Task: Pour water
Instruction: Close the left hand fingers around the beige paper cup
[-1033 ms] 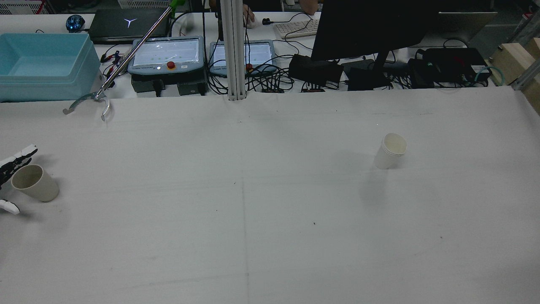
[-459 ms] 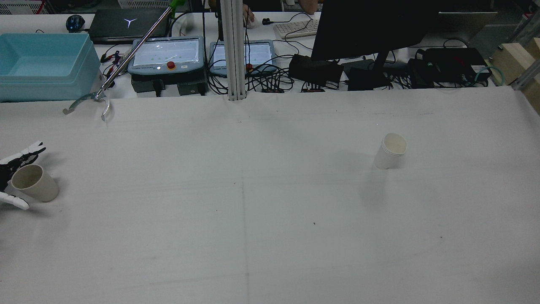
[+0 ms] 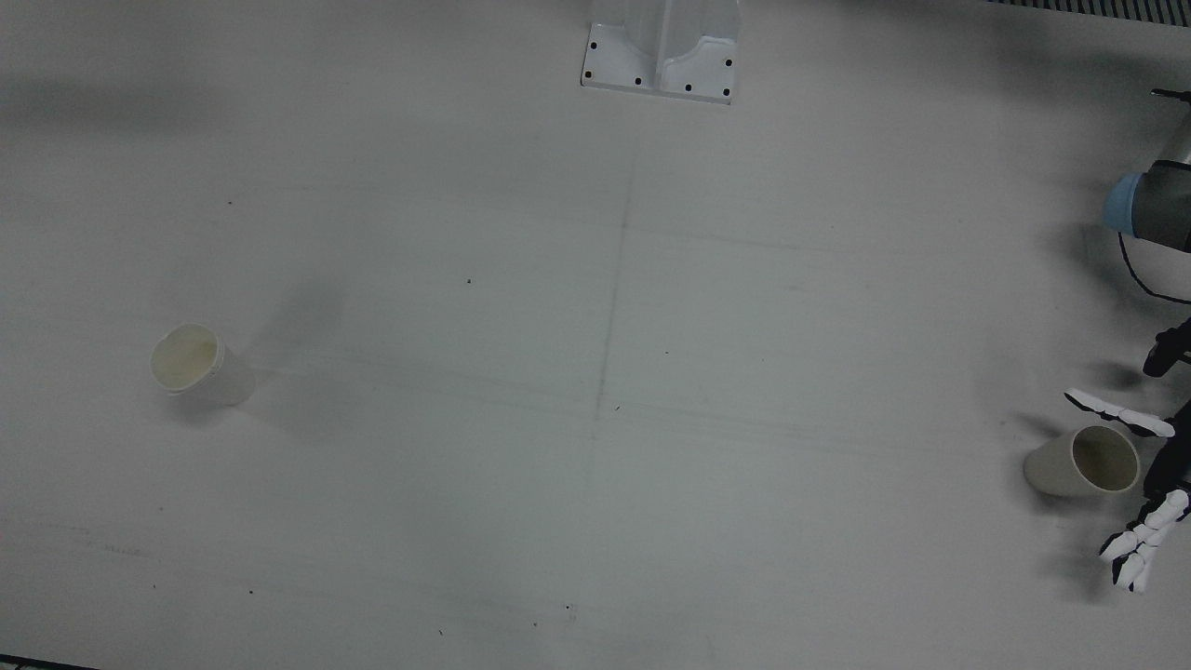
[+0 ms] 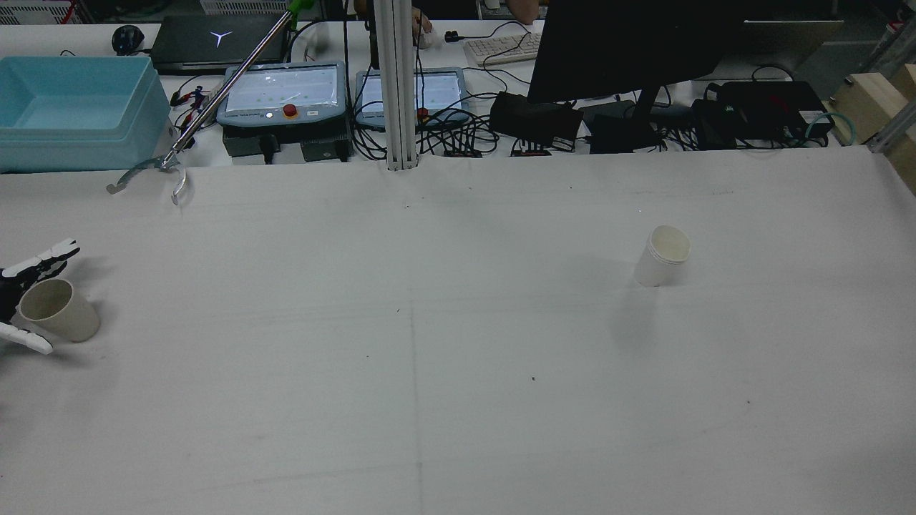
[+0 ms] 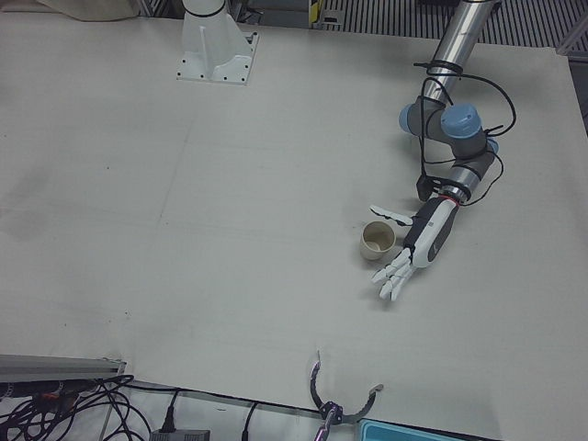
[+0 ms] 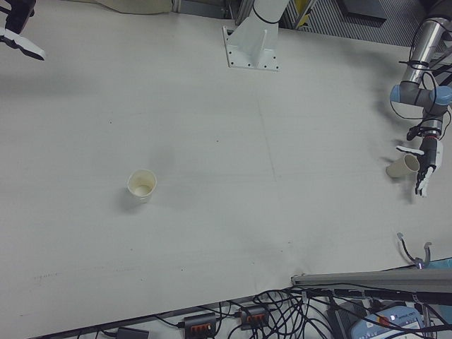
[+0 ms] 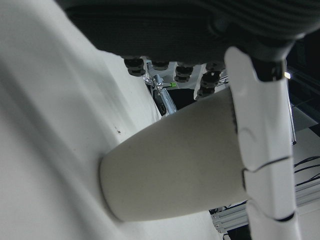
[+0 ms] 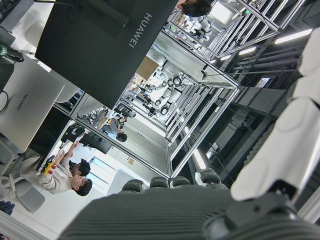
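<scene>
- Front view: left hand [image 3: 1146,475] at 4 o'clock, fingers spread around beige cup [image 3: 1079,462], not closed
- Rear view: white cup [image 4: 663,255] at 2 o'clock, upright
- Right hand view: right hand [image 8: 280,165] fingers — cannot tell; monitor [image 8: 100,45] reads "HUAWEI"

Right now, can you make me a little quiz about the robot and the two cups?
1. True or false: the left hand has lifted the beige paper cup off the table.
2. Which cup stands far from both hands? A) the beige paper cup B) the white paper cup
3. Fill in: the left hand's fingers are spread on both sides of the beige cup, so the hand is ____.

Key: 1 false, the cup stands on the table. 2 B. 3 open.
</scene>
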